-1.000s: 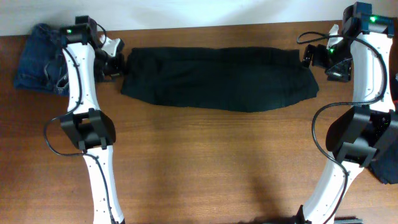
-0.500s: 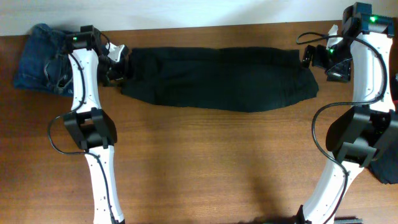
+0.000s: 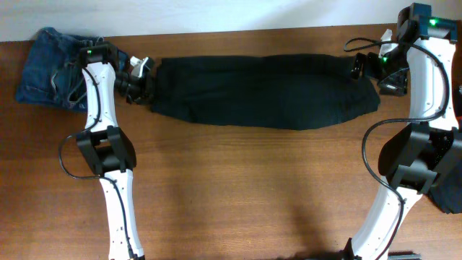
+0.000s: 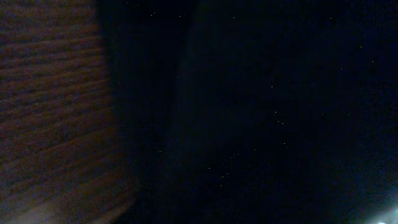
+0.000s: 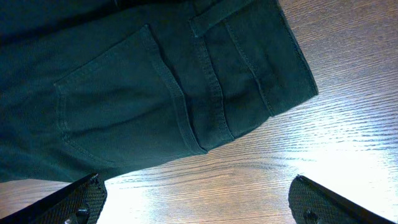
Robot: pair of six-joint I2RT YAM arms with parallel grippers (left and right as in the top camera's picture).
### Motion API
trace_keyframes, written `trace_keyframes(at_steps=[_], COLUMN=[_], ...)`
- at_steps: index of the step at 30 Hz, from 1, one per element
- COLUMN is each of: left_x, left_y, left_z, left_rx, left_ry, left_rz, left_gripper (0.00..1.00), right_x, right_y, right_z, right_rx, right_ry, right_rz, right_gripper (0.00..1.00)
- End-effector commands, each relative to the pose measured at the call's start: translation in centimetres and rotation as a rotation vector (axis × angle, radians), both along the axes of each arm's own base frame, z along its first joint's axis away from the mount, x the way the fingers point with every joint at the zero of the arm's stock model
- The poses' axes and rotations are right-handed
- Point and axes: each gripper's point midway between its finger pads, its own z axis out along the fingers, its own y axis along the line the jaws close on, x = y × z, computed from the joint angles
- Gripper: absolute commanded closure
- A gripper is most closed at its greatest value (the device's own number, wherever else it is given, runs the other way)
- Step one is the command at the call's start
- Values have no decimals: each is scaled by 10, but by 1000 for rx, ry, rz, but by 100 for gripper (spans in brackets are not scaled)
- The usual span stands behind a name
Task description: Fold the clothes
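1. Black trousers are laid flat lengthwise along the far edge of the table, spanning from one gripper to the other.
2. Left gripper is placed at the trousers' left end, against the cloth edge. The left wrist view is filled with dark fabric, so whether it is pinching or spread cannot be told.
3. Right gripper is spread wide at the right end, with nothing held. The back pocket and waistband are seen just beyond its fingertips.
4. Blue jeans are bunched at the far-left corner, partly under the left arm.
5. Dark garment is seen at the right edge, mostly hidden.
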Motion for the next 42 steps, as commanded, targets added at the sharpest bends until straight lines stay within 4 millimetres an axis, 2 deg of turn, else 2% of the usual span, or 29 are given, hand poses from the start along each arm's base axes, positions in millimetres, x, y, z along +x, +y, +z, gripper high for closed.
trace_keyframes(at_steps=[1, 4, 8, 13, 18, 19, 22, 24, 27, 31, 35, 37, 40, 42], left_x=[-14, -16, -15, -9, -4, -3, -3, -3, -3, -6, -10, -13, -17, -21], left_y=[-6, 1, 23, 54, 81, 86, 90, 83, 61, 25, -14, -36, -56, -76], left_z=[-39, -38, -34, -8, 44, 69, 96, 117, 148, 169, 167, 164, 159, 158], left_rx=[2, -1, 1, 55, 237, 307, 386, 397, 397, 388, 403, 457, 545, 579], left_ry=[89, 106, 122, 81, -8, -39, -64, -101, -166, -207, -192, -192, -197, -213], left_rz=[-23, -9, 52, 110, 141, 169, 218, 223, 200, 163, 136, 113, 99, 70], left_gripper=[98, 99, 99, 99, 99, 99, 99, 99, 99, 99, 99, 99, 98, 97], right_x=[-1, -1, -1, -1, 1, 1, 1, 0, -2, -2, 4, 5, 4, 2], right_y=[0, 0, 0, 0, 0, 0, 0, 0, 1, 1, 3, 7, 7, 8], right_z=[-1, -2, -2, -2, -4, -6, -10, -15, -26, -38, -36, -35, -35, -35], right_rx=[13, 13, 13, 12, 11, 12, 14, 17, 22, 25, 43, 64, 67, 69], right_ry=[3, 4, 4, 3, -1, 4, 11, 20, 36, 41, 15, 9, 12, 20], right_rz=[7, 8, 8, 10, 10, 10, 10, 10, 10, 6, -2, 1, 1, 1], right_gripper=[1, 1, 1, 1, 1, 1, 1, 1, 1, 1, 1, 1, 1, 1])
